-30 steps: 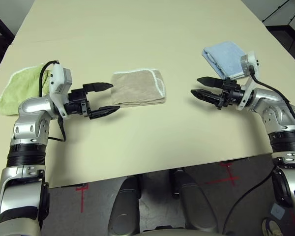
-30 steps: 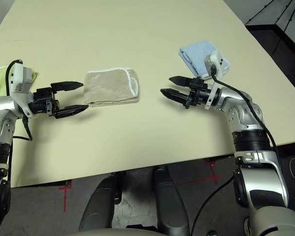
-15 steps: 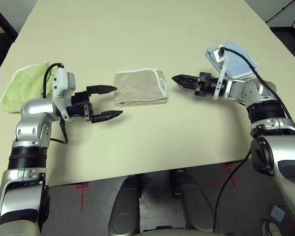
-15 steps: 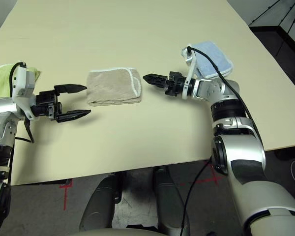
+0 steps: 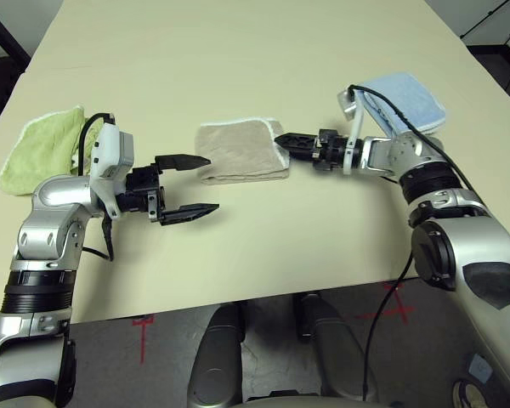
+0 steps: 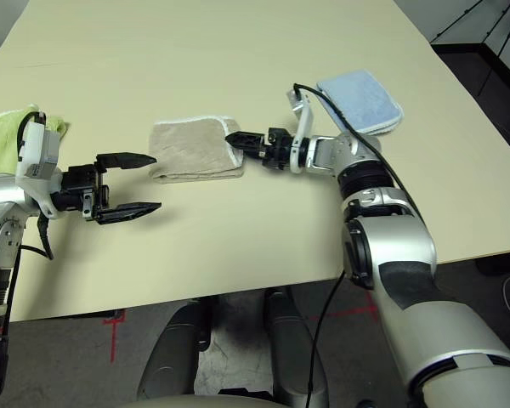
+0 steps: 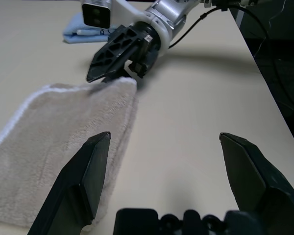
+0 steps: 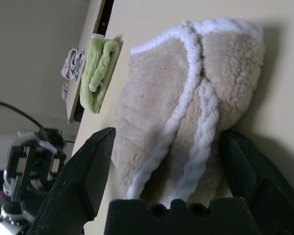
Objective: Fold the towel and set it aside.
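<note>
a: where does the towel [image 5: 240, 151] lie, and which way does it run?

b: it lies folded on the table [image 5: 238, 51], near the middle, between the two arms. its long axis runs left to right across the head views. the end with the white stitched edging faces the robot's right; the plain folded end faces its left.

a: how many towels in all?

b: three. one beige, one lime-green towel [image 5: 36, 149] far out on the robot's left, one light blue towel [image 5: 405, 98] on its right, further back. each is folded and well apart from the others.

a: the grippers?

b: two. the right gripper [image 5: 296, 144] points level toward the edged end, its tips right at the white border; in its wrist view the fingers [image 8: 83, 171] stand spread to either side of that end, not clamped on it. whether the tips touch the cloth cannot be told. the left gripper [image 5: 187, 184] hangs just off the plain end, nearer the robot, jaws wide apart and holding nothing.

a: anything in the way?

b: the right arm's black cable [image 5: 382, 102] arcs over the table beside the blue towel.
</note>
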Robot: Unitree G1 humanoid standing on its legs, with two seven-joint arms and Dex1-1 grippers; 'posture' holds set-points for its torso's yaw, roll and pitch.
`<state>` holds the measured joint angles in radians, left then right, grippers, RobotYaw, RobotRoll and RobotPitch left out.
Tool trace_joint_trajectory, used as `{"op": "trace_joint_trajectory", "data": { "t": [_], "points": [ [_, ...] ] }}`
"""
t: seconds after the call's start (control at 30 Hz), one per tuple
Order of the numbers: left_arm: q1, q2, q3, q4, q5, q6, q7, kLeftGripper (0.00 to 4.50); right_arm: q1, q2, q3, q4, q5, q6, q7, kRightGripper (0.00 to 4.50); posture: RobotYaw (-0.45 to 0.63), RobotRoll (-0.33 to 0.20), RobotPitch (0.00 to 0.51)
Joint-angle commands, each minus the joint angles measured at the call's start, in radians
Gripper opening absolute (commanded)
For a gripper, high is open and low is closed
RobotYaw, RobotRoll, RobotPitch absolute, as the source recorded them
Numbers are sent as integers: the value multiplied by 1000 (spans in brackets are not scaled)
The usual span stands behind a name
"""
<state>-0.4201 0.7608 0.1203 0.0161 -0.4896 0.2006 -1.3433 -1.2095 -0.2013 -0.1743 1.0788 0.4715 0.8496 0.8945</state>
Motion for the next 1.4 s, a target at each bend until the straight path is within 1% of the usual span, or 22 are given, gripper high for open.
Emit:
{"op": "trace_joint_trajectory", "data": {
  "t": [0.03,0.13,0.23,0.33,0.37,0.6,0.83,1.03,1.13,1.2,1.3,1.4],
  "points": [
    [16,15,8,-32,-17,13,4,4500,-16,21,-23,47,-15,-25,-29,4483,168,0,296],
    [16,17,6,-35,-18,15,6,4500,-24,28,-36,61,-19,-42,-42,4483,167,0,294],
    [18,20,5,-37,-17,13,4,4500,-24,22,-53,72,-26,-62,-58,3867,164,0,292],
    [20,23,-1,-35,-14,8,-4,4500,-23,16,-59,77,-29,-68,-59,2936,154,0,291],
    [19,22,-3,-33,-12,6,-6,4500,-22,14,-62,77,-29,-68,-60,2439,150,0,290],
    [-3,16,-17,-11,-5,3,-18,4500,-14,-3,-89,59,-28,-56,-70,38,129,0,286],
    [-20,11,-33,14,5,-2,-30,4500,13,-35,-110,-19,-2,-30,-61,11,99,0,273],
    [-33,-3,-45,34,8,-3,-26,4500,103,-41,-154,-242,52,-38,-82,11,58,0,258],
    [-42,-12,-56,53,15,-10,-31,4500,144,-39,-216,-344,104,-63,-130,11,42,0,255],
    [-53,-16,-63,66,17,-13,-34,4500,157,-35,-255,-383,130,-97,-169,11,33,0,253],
    [-69,-19,-71,87,21,-21,-39,4500,164,-30,-298,-399,127,-229,-245,11,19,0,250],
    [-79,-23,-79,105,24,-30,-46,4500,159,-33,-327,-392,132,-335,-281,11,11,0,248]
  ]
}}
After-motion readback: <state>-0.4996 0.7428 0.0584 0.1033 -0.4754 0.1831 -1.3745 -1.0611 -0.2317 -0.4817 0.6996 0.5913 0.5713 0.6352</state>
